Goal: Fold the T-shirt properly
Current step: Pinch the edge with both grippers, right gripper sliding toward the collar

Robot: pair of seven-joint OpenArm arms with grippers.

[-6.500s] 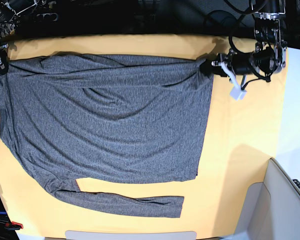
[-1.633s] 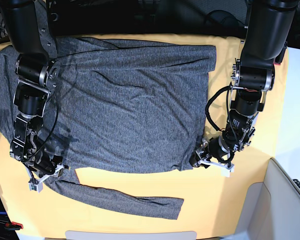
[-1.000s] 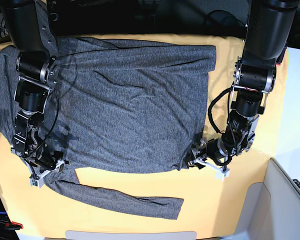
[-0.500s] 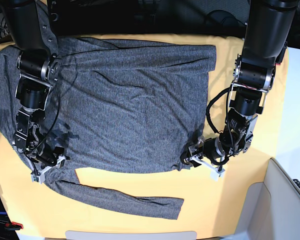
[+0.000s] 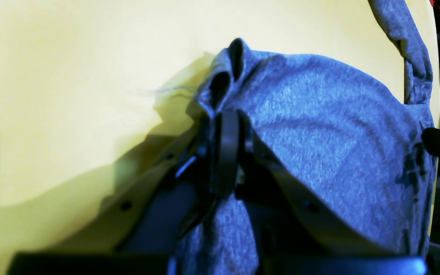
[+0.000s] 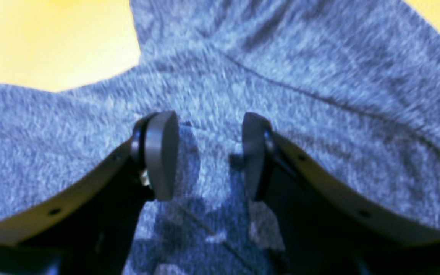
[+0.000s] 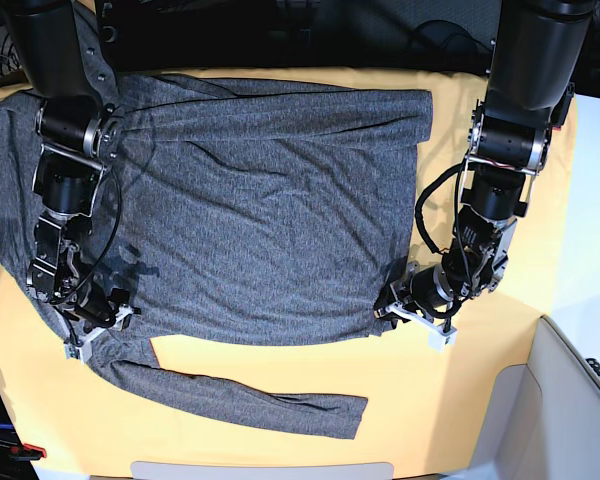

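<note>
While the left gripper (image 5: 224, 126) pinches the T-shirt (image 7: 270, 210) hem (bunched), the right gripper (image 6: 208, 152) gapes — over fabric.

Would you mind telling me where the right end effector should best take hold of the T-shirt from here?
Probably at the underarm seam directly beneath the right end effector, coming straight down from above. The T-shirt lies flat there on the table cloth, so the open fingers must pinch up a small ridge. The left end effector already grips the hem corner.
</note>
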